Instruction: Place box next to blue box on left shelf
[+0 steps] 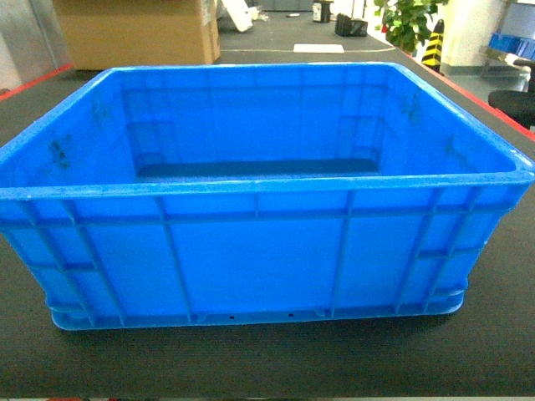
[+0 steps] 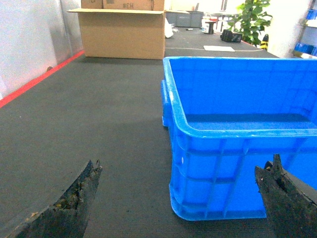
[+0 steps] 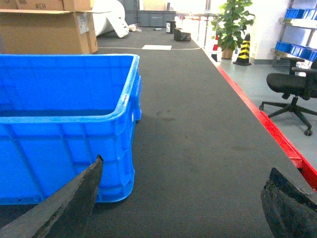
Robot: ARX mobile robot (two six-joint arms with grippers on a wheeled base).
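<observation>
The box (image 1: 259, 251) sat square in the middle of the floor mat (image 1: 251, 359), right in front of the head camera, open side up. Behind it to the left stood a cardboard carton (image 1: 138, 33); behind to the right, a potted plant (image 1: 410, 21) with a striped cone (image 1: 433, 46) just beside it. The left gripper (image 2: 178, 198) hung low before the box's near left corner, jaws spread wide. The right gripper (image 3: 183, 198) hung by the near right corner, one jaw in front of the box wall. An office chair (image 3: 292, 89) stood off the mat, far right.
</observation>
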